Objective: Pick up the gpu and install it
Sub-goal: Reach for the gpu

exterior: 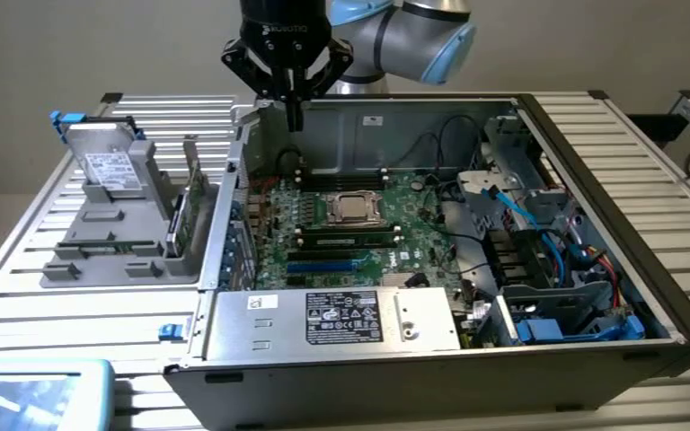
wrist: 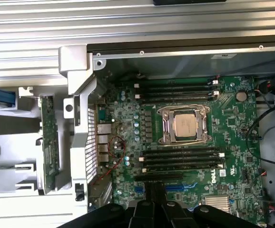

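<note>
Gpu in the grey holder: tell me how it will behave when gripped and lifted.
The gpu is a thin board standing on edge in the grey holder, so it is probably stiff and light, though apt to tip once free of its slot. Its green circuit side looks bare, so it is likely fragile under a hard squeeze.

My arm [exterior: 423, 36] is silvery grey at the joint housings, each closed with a pale blue cap. The gripper [exterior: 294, 124] on its end is black all over, with angular linked fingers [exterior: 263, 79] and small white lettering across the body (I can't read it).
</note>
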{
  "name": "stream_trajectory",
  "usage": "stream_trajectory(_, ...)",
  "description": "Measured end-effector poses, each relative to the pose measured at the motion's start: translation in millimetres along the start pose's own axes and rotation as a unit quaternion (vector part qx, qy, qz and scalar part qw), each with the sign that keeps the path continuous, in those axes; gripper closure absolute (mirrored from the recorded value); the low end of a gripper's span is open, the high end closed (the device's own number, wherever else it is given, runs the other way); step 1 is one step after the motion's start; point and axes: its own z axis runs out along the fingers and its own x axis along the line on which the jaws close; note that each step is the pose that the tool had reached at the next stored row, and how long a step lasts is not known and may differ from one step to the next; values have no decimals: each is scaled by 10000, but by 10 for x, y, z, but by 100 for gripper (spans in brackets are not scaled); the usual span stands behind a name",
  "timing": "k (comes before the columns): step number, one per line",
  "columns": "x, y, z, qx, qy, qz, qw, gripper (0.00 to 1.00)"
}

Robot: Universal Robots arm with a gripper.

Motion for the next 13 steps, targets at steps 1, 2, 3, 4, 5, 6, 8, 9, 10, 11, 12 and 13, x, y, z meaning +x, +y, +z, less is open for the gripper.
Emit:
stream_trajectory(1,4,0,0,0,0,0,10000,88)
stream_trajectory(2,19,1,-1,0,0,1,10000,88)
stream_trajectory(3,46,5,-1,0,0,0,10000,88)
stream_trajectory(4,84,13,-1,0,0,0,10000,88)
stream_trajectory(5,130,21,-1,0,0,0,10000,88)
stream_trajectory(6,175,28,-1,1,0,0,10000,88)
stream_trajectory(8,266,40,0,0,0,0,10000,88)
stream_trajectory(9,313,45,0,0,0,0,10000,88)
stream_trajectory(10,357,49,0,0,0,0,10000,88)
stream_trajectory(11,407,50,1,0,0,0,10000,88)
stream_trajectory(12,450,49,1,0,0,0,10000,88)
stream_trajectory(13,497,48,0,0,0,0,10000,88)
